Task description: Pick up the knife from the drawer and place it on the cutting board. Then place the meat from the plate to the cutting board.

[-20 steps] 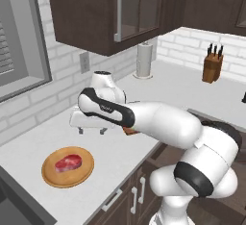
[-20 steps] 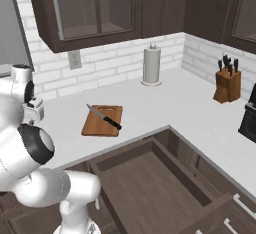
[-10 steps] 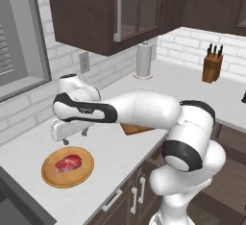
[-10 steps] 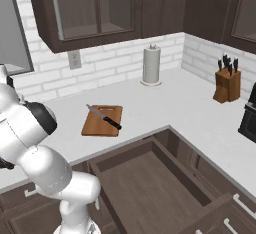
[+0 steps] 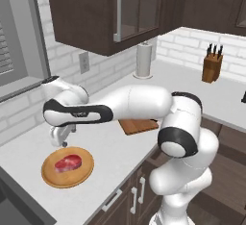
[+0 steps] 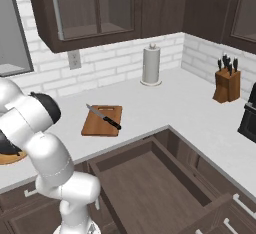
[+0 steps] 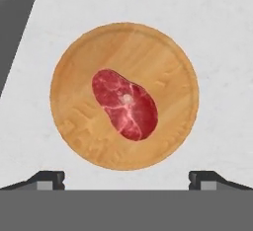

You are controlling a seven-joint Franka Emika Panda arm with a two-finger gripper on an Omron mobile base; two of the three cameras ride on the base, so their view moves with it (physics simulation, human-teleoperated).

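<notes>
Hand view: the pincer (image 7: 126, 178) stands wide, its two dark fingertips (image 7: 47, 178) far apart at the bottom edge, nothing between them. It hangs above the plate (image 7: 163, 57), clear of it. The meat (image 7: 125, 103) lies near the middle of the plate, flat, untouched. The plate rests on the pale tabletop (image 7: 217, 37).

Left base view: the arm reaches out to the left over the tabletop (image 5: 115, 156). The pincer (image 5: 61, 140) points down just above the far rim of the plate (image 5: 79, 173), with a visible gap. The meat (image 5: 67, 162) sits on the plate. The cutting board (image 5: 137, 125) lies behind the arm, partly hidden, well apart from the plate.

Right base view: the cutting board (image 6: 97, 123) lies flat on the tabletop (image 6: 185, 103). The knife (image 6: 103, 117) rests diagonally across it, black handle toward the near edge. The drawer (image 6: 150, 188) below stands open. A knife block (image 6: 227, 84) and a paper towel roll (image 6: 151, 65) stand toward the back wall.
</notes>
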